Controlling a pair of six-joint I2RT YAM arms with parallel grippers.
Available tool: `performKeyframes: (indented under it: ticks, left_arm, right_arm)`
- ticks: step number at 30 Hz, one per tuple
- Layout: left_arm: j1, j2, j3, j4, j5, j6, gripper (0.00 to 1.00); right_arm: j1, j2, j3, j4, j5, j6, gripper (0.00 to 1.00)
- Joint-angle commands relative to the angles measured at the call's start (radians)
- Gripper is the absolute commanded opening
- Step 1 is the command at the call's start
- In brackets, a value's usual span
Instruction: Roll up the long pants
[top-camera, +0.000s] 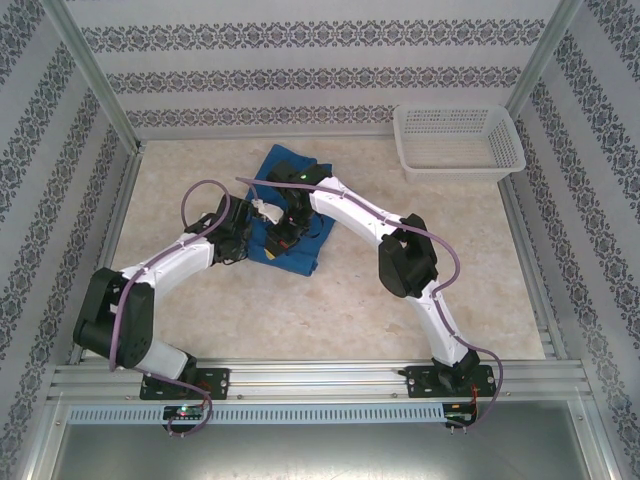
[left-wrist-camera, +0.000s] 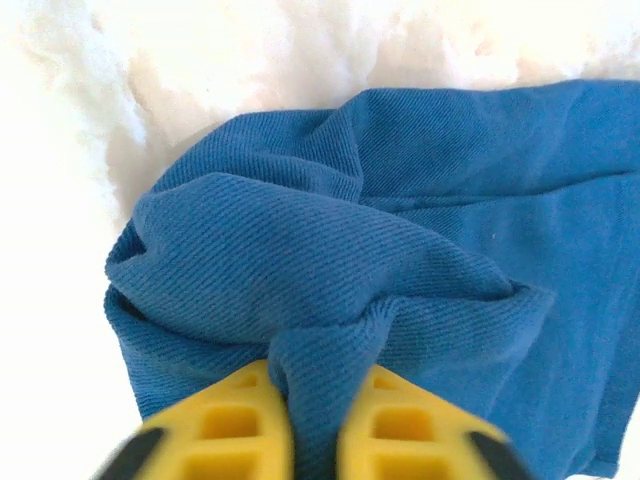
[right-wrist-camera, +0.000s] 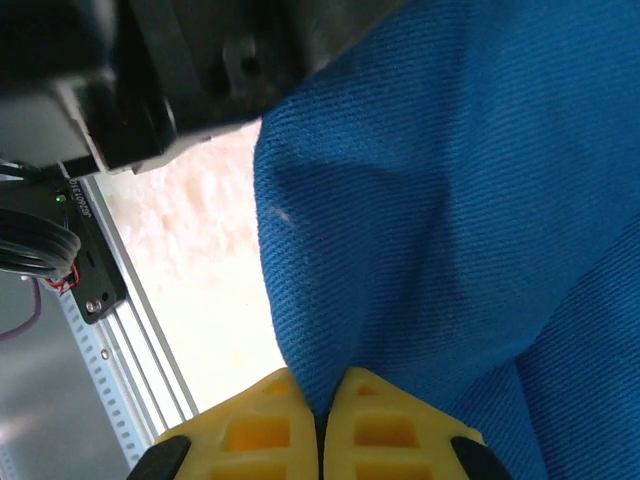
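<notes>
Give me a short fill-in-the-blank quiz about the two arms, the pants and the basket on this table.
1. The left claw pinches a fold of the ____ long pants.
2. The right claw is ____ on the same cloth, not open.
3. The white mesh basket stands at the far ____ corner of the table.
4. The fingers of both claws are ____ in colour.

Missing words: blue; shut; right; yellow.

Bright, even light; the table (left-wrist-camera: 60, 150) glares washed-out white in left wrist view.
</notes>
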Motion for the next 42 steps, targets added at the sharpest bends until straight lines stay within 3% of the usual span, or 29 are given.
performKeyframes:
  ticks: [1,3,4,5,6,7,9,13,20,29,31,32,33,37,38,41,42]
  left_arm:
    - [-0.018,0.021,0.046,-0.001,0.009,0.032,0.00]
    - [-0.015,0.025,0.041,-0.004,0.009,0.031,0.00]
    - [-0.013,0.025,0.039,-0.010,0.008,0.026,0.00]
    - [-0.012,0.028,0.042,-0.023,0.005,0.017,0.00]
    - [-0.010,0.034,0.045,-0.035,0.008,0.012,0.00]
    - [-0.006,0.039,0.050,-0.041,0.014,0.013,0.00]
    - [0.001,0.056,0.067,-0.066,0.030,0.011,0.00]
    - [0.005,0.070,0.092,-0.087,0.054,0.014,0.00]
    - [0.007,0.057,0.086,-0.087,0.080,0.006,0.00]
    - [0.008,-0.033,0.044,-0.111,0.105,-0.008,0.00]
    - [0.008,-0.058,0.039,-0.125,0.103,-0.002,0.00]
    - [0.009,-0.069,0.038,-0.135,0.099,-0.002,0.00]
    - [0.010,-0.078,0.038,-0.147,0.096,-0.002,0.00]
    - [0.019,-0.106,0.036,-0.170,0.083,0.002,0.01]
    - [0.021,-0.112,0.039,-0.178,0.076,0.001,0.16]
    - [0.024,-0.142,0.046,-0.183,0.056,0.011,0.86]
    - [0.023,-0.153,0.048,-0.187,0.048,0.013,0.98]
  right_arm:
    - [0.000,-0.048,-0.010,0.001,-0.034,-0.010,0.00]
    - [0.002,-0.068,-0.033,0.013,0.025,-0.012,0.04]
    - [0.003,-0.079,-0.045,0.022,0.058,-0.012,0.21]
    - [0.010,-0.101,-0.066,0.040,0.109,-0.012,0.54]
    - [0.023,-0.128,-0.088,0.057,0.180,-0.023,0.72]
    - [0.036,-0.155,-0.107,0.067,0.249,-0.037,0.81]
    - [0.079,-0.213,-0.151,0.084,0.413,-0.055,0.90]
    - [0.200,-0.350,-0.331,0.233,0.692,-0.071,0.92]
    - [0.319,-0.394,-0.584,0.471,0.966,-0.066,0.90]
    - [0.259,-0.273,-0.623,0.662,1.036,-0.201,0.78]
    - [0.232,-0.260,-0.606,0.674,1.017,-0.234,0.62]
    - [0.215,-0.252,-0.591,0.667,0.989,-0.236,0.34]
    - [0.199,-0.247,-0.572,0.648,0.956,-0.229,0.00]
    - [0.172,-0.264,-0.527,0.574,0.825,-0.194,0.00]
    - [0.163,-0.272,-0.518,0.548,0.770,-0.176,0.00]
    - [0.122,-0.279,-0.479,0.472,0.608,-0.108,0.00]
    - [0.109,-0.281,-0.474,0.457,0.561,-0.090,0.00]
